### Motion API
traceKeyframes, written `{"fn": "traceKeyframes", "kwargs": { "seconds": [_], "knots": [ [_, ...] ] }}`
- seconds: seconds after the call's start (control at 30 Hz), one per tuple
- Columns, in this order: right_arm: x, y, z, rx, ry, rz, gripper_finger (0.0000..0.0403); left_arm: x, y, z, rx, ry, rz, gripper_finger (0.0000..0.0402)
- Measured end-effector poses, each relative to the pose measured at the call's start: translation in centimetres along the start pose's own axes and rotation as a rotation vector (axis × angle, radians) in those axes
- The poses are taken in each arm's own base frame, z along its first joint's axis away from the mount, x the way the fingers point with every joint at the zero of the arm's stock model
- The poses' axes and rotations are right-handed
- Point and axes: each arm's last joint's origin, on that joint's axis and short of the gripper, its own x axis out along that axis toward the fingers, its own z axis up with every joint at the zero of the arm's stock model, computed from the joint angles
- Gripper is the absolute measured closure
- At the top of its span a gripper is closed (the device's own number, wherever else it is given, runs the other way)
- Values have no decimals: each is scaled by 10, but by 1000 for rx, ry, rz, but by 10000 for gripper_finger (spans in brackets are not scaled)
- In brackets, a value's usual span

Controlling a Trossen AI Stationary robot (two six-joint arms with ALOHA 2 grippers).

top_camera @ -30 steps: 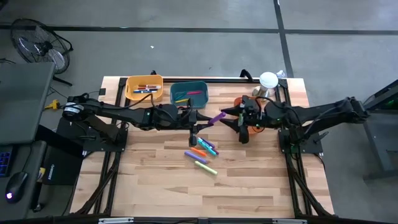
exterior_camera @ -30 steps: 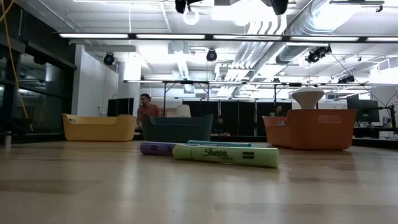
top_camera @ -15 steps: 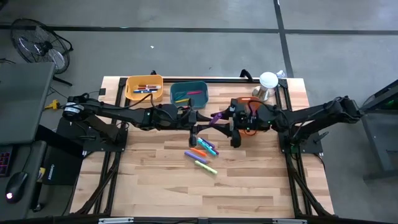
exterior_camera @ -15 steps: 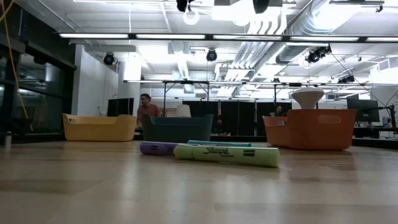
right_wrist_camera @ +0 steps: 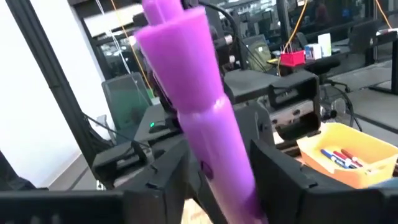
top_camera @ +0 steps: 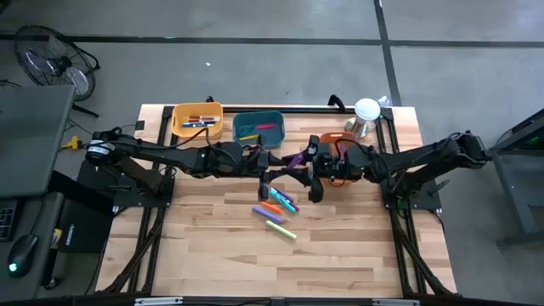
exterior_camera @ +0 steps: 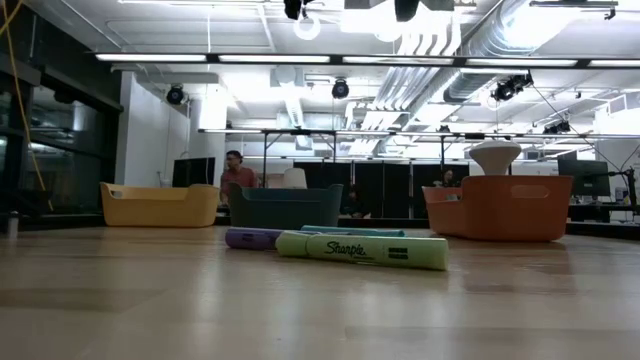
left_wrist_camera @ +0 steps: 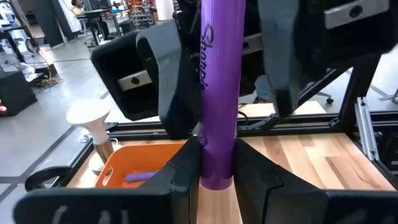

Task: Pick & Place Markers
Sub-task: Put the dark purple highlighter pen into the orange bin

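Note:
A purple marker (top_camera: 295,159) hangs in the air over the table's middle, with my left gripper (top_camera: 276,167) shut on it. My right gripper (top_camera: 308,166) is open; its fingers (left_wrist_camera: 176,87) stand on either side of the marker's free half, and a gap shows beside one of them. Several markers (top_camera: 276,204) lie flat on the wood below, among them a yellow-green one (top_camera: 282,228). In the low view a green marker (exterior_camera: 362,250) lies in front of a purple one (exterior_camera: 252,238). My left gripper pinches the purple marker near its end (left_wrist_camera: 216,171) between its two fingers. The fingers come level from the table's left, and the marker sticks out forward from them toward the right arm, lifted clear of the table. Whether my right gripper touches the marker, I cannot tell.
A yellow bin (top_camera: 197,109) and a teal bin (top_camera: 257,115), both holding markers, stand at the far edge. An orange bin (left_wrist_camera: 143,165) stands under my right arm. A white-topped object (top_camera: 367,109) stands at the far right. Bare wood lies toward the near edge.
My right gripper has gone toward the table's left, up to the purple marker, and its fingers now stand around the marker's free half. My left gripper and the marker have kept still.

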Motion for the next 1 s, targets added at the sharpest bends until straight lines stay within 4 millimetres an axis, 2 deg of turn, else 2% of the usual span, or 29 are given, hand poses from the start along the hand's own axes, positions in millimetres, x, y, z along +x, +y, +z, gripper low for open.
{"fn": "traceKeyframes", "kwargs": {
  "seconds": [0.37,0.6,0.67,0.87,1.0],
  "knots": [
    [1,1,2,-67,-28,21,350,0,-1,0,-55,0,-18,336],
    [1,1,2,-67,-24,40,350,0,-1,0,-83,1,-25,334],
    [1,2,2,-51,-24,43,352,0,-1,0,-70,0,-27,302],
    [1,2,2,-41,-22,58,352,0,-1,0,-63,-4,-20,164],
    [1,2,1,-48,-22,37,353,0,-1,1,-66,-9,-18,109]
  ]
}}
